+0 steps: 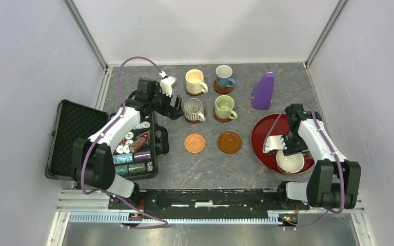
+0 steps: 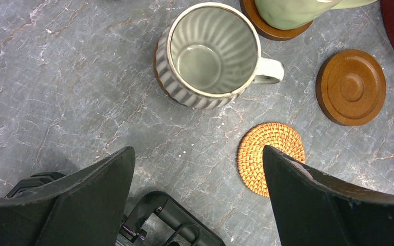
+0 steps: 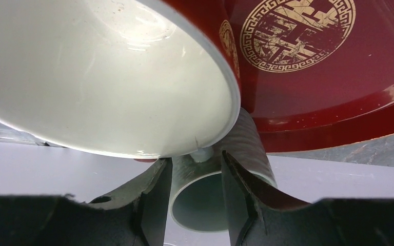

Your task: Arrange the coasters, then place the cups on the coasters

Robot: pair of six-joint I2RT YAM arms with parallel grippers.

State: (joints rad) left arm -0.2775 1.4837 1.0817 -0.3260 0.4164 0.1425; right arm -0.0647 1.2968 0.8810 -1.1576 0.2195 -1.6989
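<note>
Four cups stand on coasters at the back: cream (image 1: 195, 82), blue (image 1: 224, 77), grey striped (image 1: 193, 109) and pale green (image 1: 224, 107). In front lie a bare woven orange coaster (image 1: 195, 143) and a brown coaster (image 1: 229, 142). My left gripper (image 1: 174, 108) hangs open just left of the grey striped cup (image 2: 210, 51), holding nothing. My right gripper (image 1: 286, 148) is over the red tray (image 1: 259, 136), beside the white cup (image 1: 290, 161). In the right wrist view its jaws (image 3: 196, 158) straddle the handle of a grey-blue cup (image 3: 195, 174), still apart.
A purple cone (image 1: 263, 90) stands behind the tray. An open black case (image 1: 72, 136) with poker chips (image 1: 133, 154) fills the left side, its latch (image 2: 169, 220) just below my left fingers. Walls close in the table on three sides.
</note>
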